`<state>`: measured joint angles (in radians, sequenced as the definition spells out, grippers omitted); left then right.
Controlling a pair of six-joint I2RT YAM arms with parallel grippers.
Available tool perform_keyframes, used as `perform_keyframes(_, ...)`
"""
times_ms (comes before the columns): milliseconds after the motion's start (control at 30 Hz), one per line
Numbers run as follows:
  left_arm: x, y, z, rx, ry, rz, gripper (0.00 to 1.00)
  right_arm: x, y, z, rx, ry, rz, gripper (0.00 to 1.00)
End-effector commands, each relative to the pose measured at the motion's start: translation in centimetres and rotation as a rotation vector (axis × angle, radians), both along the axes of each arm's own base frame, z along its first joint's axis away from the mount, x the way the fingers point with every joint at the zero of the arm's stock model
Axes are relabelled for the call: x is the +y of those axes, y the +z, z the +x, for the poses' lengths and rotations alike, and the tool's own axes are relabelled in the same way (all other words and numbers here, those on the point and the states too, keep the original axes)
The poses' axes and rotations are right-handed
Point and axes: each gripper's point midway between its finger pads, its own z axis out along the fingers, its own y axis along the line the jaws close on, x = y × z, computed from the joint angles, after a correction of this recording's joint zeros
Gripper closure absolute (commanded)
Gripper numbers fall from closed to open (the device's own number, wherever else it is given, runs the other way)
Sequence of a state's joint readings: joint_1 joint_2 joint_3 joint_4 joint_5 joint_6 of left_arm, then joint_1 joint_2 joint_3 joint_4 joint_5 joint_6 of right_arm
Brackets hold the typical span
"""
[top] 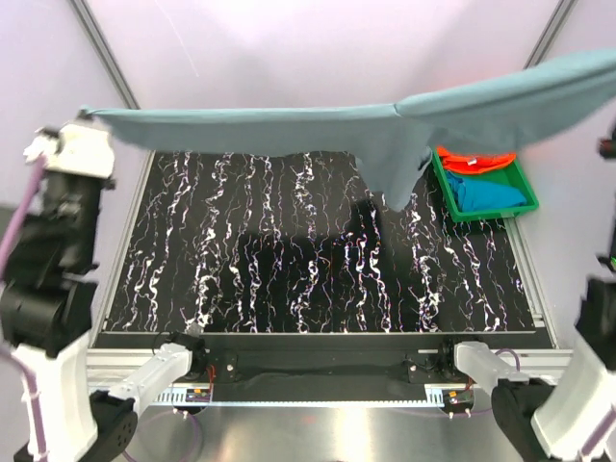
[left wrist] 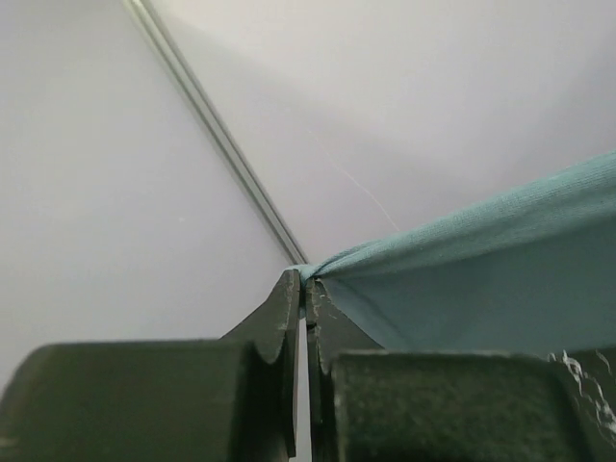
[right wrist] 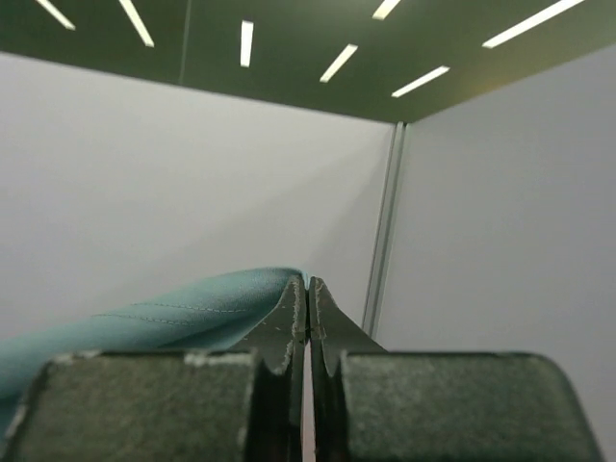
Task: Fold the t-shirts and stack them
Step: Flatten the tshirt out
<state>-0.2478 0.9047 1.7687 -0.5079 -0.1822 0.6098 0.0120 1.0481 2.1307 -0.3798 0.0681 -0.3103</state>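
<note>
A dusty grey-blue t-shirt (top: 289,130) hangs stretched in the air across the back of the table, one sleeve drooping (top: 397,173). My left gripper (top: 87,113) is shut on its left end, high at the far left; the left wrist view shows the cloth (left wrist: 481,279) pinched at my fingertips (left wrist: 306,279). My right gripper is out of the top view past the right edge; in the right wrist view it (right wrist: 308,287) is shut on the shirt's other end (right wrist: 192,313). An orange t-shirt (top: 474,159) and a teal-blue t-shirt (top: 493,192) lie folded in the tray.
A green plastic tray (top: 452,207) sits at the table's back right corner. The black marbled tabletop (top: 289,250) lies below the hanging shirt. White enclosure walls and metal posts (top: 106,53) stand close behind and beside both grippers.
</note>
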Motion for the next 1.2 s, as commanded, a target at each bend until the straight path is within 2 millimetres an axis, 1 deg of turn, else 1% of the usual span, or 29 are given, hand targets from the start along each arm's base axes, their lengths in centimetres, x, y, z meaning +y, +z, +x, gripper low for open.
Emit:
perform_keyframes(0, 0.7, 2.4, -1.1, -0.091, 0.023, -0.022, 1.0, -1.1, 1.3, -1.7, -0.05, -0.062, 0.012, 1.0)
perform_keyframes(100, 1.2, 4.0, -1.6, -0.147, 0.052, -0.02, 1.0, -1.6, 2.5, -2.9, -0.097, -0.092, 0.016, 1.0)
perform_keyframes(167, 1.4, 4.4, -1.1, -0.16, 0.077, 0.001, 1.0, -2.1, 3.5, -3.3, -0.132, -0.13, 0.007, 1.0)
perform_keyframes(233, 1.7, 5.1, -0.6, -0.192, 0.103, 0.009, 1.0, -2.4, 4.4, -2.2, -0.152, -0.163, -0.009, 1.0)
perform_keyframes(267, 1.5, 4.9, 0.7, -0.178, 0.12, 0.037, 1.0, -2.6, 5.5, -2.5, -0.202, -0.193, -0.026, 1.0)
perform_keyframes(333, 1.6, 4.6, 2.4, -0.171, 0.149, 0.05, 1.0, -2.8, 6.2, -0.3, -0.215, -0.222, -0.047, 1.0)
perform_keyframes(367, 1.4, 3.5, 4.7, -0.122, 0.174, 0.078, 1.0, -2.9, 6.7, 0.2, -0.236, -0.242, -0.057, 1.0)
perform_keyframes(400, 1.3, 2.8, 5.9, -0.09, 0.188, 0.089, 1.0, -3.0, 6.3, 2.9, -0.209, -0.249, -0.062, 1.0)
perform_keyframes(433, 1.2, 1.8, 7.4, -0.051, 0.195, 0.095, 1.0, -3.1, 6.1, 4.4, -0.196, -0.259, -0.065, 1.0)
perform_keyframes(467, 0.7, -0.1, 10.4, 0.023, 0.196, 0.116, 1.0, -3.2, 6.0, 5.6, -0.196, -0.268, -0.067, 1.0)
perform_keyframes(500, 0.6, -1.8, 11.8, 0.094, 0.196, 0.134, 1.0, -3.2, 4.5, 9.3, -0.138, -0.269, -0.074, 1.0)
perform_keyframes(533, 0.4, -3.1, 13.3, 0.142, 0.198, 0.143, 1.0, -3.2, 3.5, 11.3, -0.103, -0.266, -0.083, 1.0)
perform_keyframes(567, 0.0, -5.8, 16.2, 0.222, 0.198, 0.164, 1.0, -3.0, 2.6, 13.2, -0.072, -0.252, -0.081, 1.0)
perform_keyframes(600, -0.1, -8.0, 17.6, 0.293, 0.203, 0.185, 1.0, -2.9, -0.3, 17.2, 0.014, -0.238, -0.089, 1.0)
perform_keyframes(633, -0.5, -10.7, 20.0, 0.366, 0.202, 0.206, 1.0, -2.4, -1.2, 18.9, 0.026, -0.217, -0.105, 1.0)
perform_keyframes(667, -0.6, -12.6, 21.1, 0.417, 0.202, 0.223, 1.0, -2.2, -4.3, 22.4, 0.098, -0.2, -0.114, 1.0)
perform_keyframes(767, -1.1, -18.2, 24.2, 0.544, 0.189, 0.249, 1.0, -1.2, -9.3, 27.3, 0.22, -0.133, -0.121, 1.0)
perform_keyframes(800, -1.3, -20.4, 24.9, 0.594, 0.18, 0.261, 1.0, -1.1, -12.8, 30.0, 0.295, -0.12, -0.122, 1.0)
perform_keyframes(833, -1.6, -22.1, 25.4, 0.634, 0.166, 0.277, 1.0, -1.0, -14.7, 31.5, 0.336, -0.11, -0.118, 1.0)
perform_keyframes(867, -1.7, -25.2, 26.7, 0.711, 0.169, 0.299, 1.0, -0.8, -16.6, 32.7, 0.375, -0.096, -0.116, 1.0)
perform_keyframes(900, -1.8, -27.1, 27.1, 0.764, 0.164, 0.303, 1.0, -0.6, -20.6, 35.2, 0.458, -0.082, -0.126, 1.0)
perform_keyframes(933, -1.9, -30.2, 28.2, 0.835, 0.166, 0.315, 1.0, -0.4, -22.4, 36.3, 0.492, -0.066, -0.137, 1.0)
perform_keyframes(967, -1.7, -31.6, 28.7, 0.867, 0.173, 0.319, 1.0, -0.2, -26.1, 38.5, 0.561, -0.053, -0.145, 1.0)
perform_keyframes(1000, -1.5, -32.8, 29.3, 0.886, 0.183, 0.318, 1.0, 0.0, -28.0, 39.6, 0.593, -0.043, -0.156, 1.0)
perform_keyframes(1033, -1.4, -35.3, 30.2, 0.932, 0.188, 0.33, 1.0, 0.1, -29.7, 40.7, 0.619, -0.038, -0.169, 1.0)
perform_keyframes(1067, -1.3, -35.6, 30.9, 0.934, 0.197, 0.329, 1.0, 0.2, -32.5, 42.5, 0.664, -0.033, -0.184, 1.0)
perform_keyframes(1100, -1.2, -36.1, 31.5, 0.938, 0.204, 0.327, 1.0, 0.2, -33.7, 43.4, 0.685, -0.033, -0.194, 1.0)
perform_keyframes(1133, -1.2, -37.7, 32.2, 0.967, 0.205, 0.337, 1.0, 0.1, -34.8, 44.3, 0.704, -0.043, -0.209, 1.0)
perform_keyframes(1167, -1.1, -38.0, 32.6, 0.971, 0.211, 0.341, 1.0, -0.1, -35.5, 44.9, 0.717, -0.049, -0.215, 1.0)
